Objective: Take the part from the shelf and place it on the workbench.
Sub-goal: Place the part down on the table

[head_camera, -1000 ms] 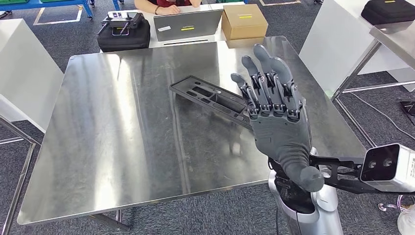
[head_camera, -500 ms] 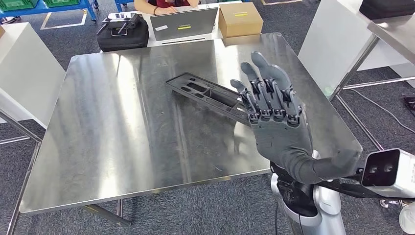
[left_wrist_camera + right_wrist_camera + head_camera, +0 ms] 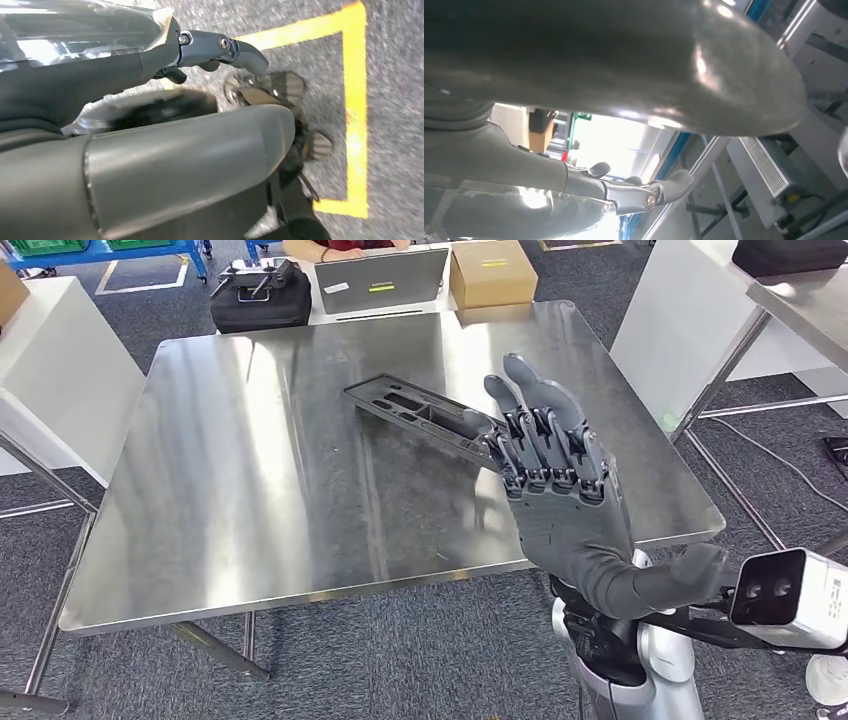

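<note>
Right hand [image 3: 565,500] is raised over the near-right part of the workbench [image 3: 250,490], palm of it toward us, fingers [image 3: 535,410] straight and spread, thumb stuck out to the side — it holds nothing, wide apart. Part [image 3: 420,415], a long flat dark plastic piece w/ recessed pockets, lies flat on the steel top just beyond and left of that hand; its near end runs behind the fingers, so we can't tell if they touch it or are just in front. Wrist cam box [image 3: 790,585] sits out to the hand's right on a dark bracket.

In the right wrist view we see the thumb [image 3: 624,55] huge and blurred, and the darker fingers [image 3: 639,195] reaching out straight w/ nothing between them.

Left hand [image 3: 190,140] in its own wrist view: grey cover big in frame, fingers [image 3: 220,47] stretched out over grey carpet w/ a yellow tape line [image 3: 355,100]. Nothing visible in it, but the frame is blurry and close — we can't tell how wide it is.

Far beyond the right hand, past the workbench's far edge: a laptop [image 3: 380,280], a cardboard box [image 3: 490,270] to its right, a black case [image 3: 260,300] to its left. A person [image 3: 325,248] sits behind them, forearms in frame. White panel [image 3: 690,320] stands off to the hand's right.
</note>
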